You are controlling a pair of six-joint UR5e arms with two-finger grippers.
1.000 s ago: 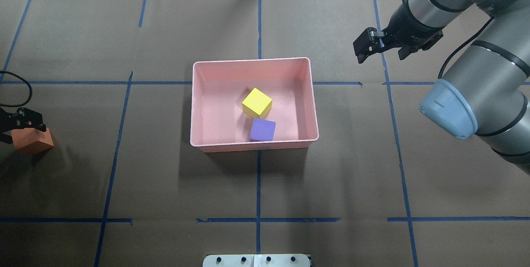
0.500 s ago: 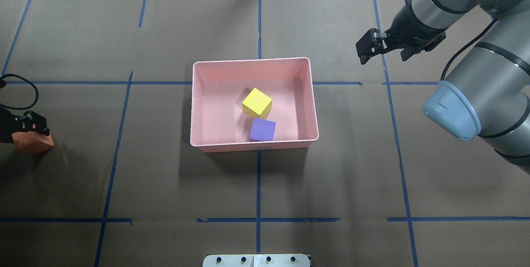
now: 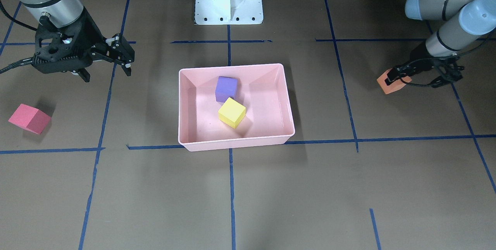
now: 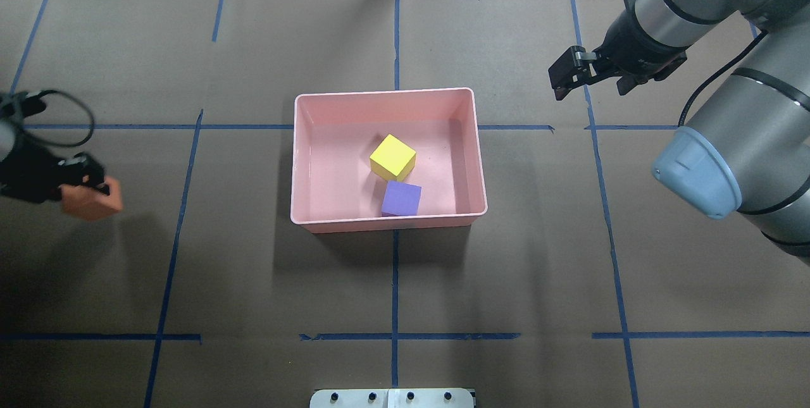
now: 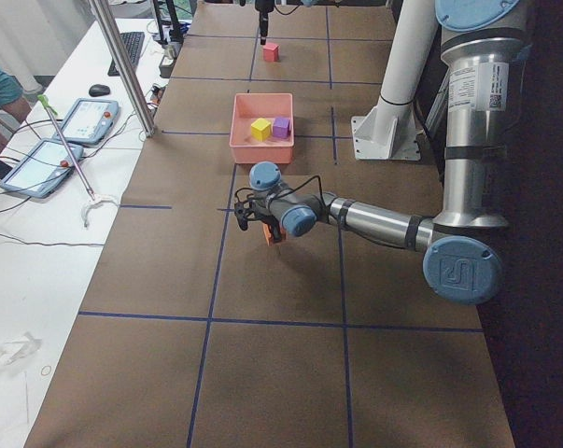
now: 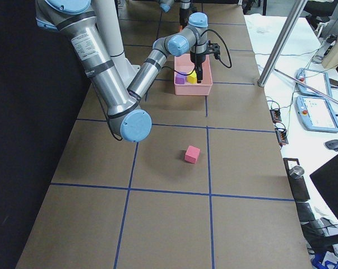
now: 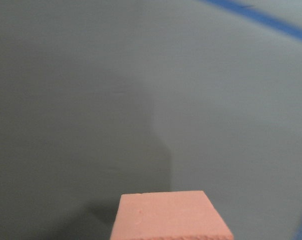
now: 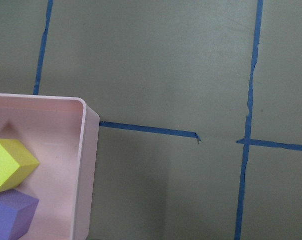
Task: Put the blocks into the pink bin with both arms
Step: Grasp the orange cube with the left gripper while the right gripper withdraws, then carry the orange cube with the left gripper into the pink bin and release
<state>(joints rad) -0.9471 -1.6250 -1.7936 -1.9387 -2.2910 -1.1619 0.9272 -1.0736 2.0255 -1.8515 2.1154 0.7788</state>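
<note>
Tabletop update: left gripper [image 4: 95, 188] pinched the orange block [image 4: 92, 204] and had swung it toward the pink bin [image 4: 295, 155], third drop coming; right gripper [image 4: 564, 76] gaped empty.

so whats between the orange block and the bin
Only brown paper crossed by one blue tape line lies between block and bin, seen in the overhead view.
</note>
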